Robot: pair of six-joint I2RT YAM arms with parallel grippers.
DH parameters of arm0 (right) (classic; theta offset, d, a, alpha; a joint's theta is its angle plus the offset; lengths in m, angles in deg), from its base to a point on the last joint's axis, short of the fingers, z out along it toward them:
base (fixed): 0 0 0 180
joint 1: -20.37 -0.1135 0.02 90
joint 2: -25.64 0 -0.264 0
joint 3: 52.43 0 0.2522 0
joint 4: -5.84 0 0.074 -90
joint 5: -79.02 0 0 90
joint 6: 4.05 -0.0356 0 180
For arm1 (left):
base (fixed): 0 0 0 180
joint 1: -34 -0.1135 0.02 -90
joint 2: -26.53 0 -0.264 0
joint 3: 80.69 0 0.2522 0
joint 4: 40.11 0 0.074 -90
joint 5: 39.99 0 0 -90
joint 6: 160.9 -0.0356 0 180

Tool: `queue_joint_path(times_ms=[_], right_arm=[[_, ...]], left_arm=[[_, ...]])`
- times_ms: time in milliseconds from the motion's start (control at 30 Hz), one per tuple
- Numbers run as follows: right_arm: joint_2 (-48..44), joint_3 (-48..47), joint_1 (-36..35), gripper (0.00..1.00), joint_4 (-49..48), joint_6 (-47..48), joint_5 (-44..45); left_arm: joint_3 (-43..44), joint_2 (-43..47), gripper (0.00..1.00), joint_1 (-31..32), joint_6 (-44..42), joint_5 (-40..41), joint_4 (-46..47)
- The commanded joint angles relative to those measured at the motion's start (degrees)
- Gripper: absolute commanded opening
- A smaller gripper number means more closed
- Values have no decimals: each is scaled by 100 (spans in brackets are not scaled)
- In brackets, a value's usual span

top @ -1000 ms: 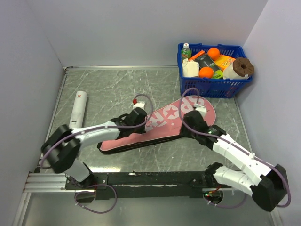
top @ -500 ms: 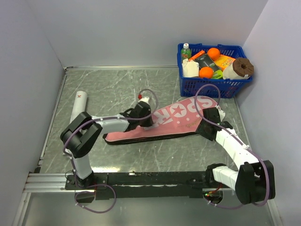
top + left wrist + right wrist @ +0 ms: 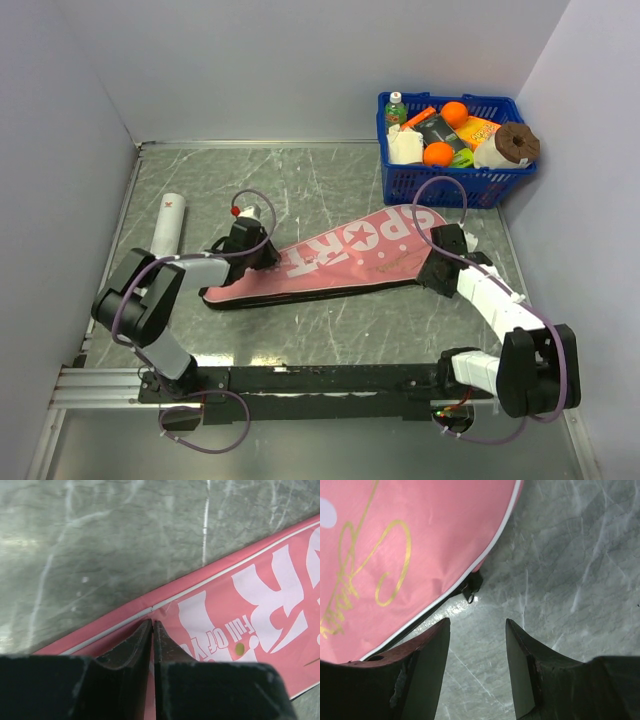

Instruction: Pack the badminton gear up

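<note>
Top external: left arm (image 3: 190, 270) folded low, tool (image 3: 268, 257) pinching bag (image 3: 350, 255).

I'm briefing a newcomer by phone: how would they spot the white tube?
Start at the grey marbled table and go to its left edge, by the wall. The white tube lies there, left of the pink bag: the only plain cylinder, red-marked at its far end.

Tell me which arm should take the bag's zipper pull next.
Right, likely: the right pincer is open facing the zipper pull, while the left pincer is shut on the pink bag's edge.
</note>
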State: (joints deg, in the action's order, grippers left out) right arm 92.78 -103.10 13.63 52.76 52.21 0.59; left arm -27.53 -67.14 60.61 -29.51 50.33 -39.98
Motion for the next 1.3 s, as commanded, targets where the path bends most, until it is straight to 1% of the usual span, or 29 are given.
queue_joint_path(times_ms=[0,100,300,533,900,1133,1200,1267], right_arm=[[247,-361,24,55,-47,69,143],[476,-414,15,52,-108,157,-93],[617,-344,-125,47,-214,236,-296],[669,-247,-477,47,-267,104,-173],[1232,-493,-486,47,-302,-124,73],[1486,-625,-486,45,-381,-133,99],[1557,-704,-486,43,-399,-116,126],[1645,-748,-486,38,-425,-89,126]], left_arm=[[-318,138,14,-253,-157,320,-651],[-398,261,14,-323,-166,355,-624],[-363,191,14,-341,-201,214,-572],[-363,156,14,-350,-236,188,-545],[-433,288,14,-341,-254,206,-528],[-459,261,13,-341,-280,206,-510],[-451,253,13,-341,-289,206,-510],[-450,270,13,-341,-289,206,-501]])
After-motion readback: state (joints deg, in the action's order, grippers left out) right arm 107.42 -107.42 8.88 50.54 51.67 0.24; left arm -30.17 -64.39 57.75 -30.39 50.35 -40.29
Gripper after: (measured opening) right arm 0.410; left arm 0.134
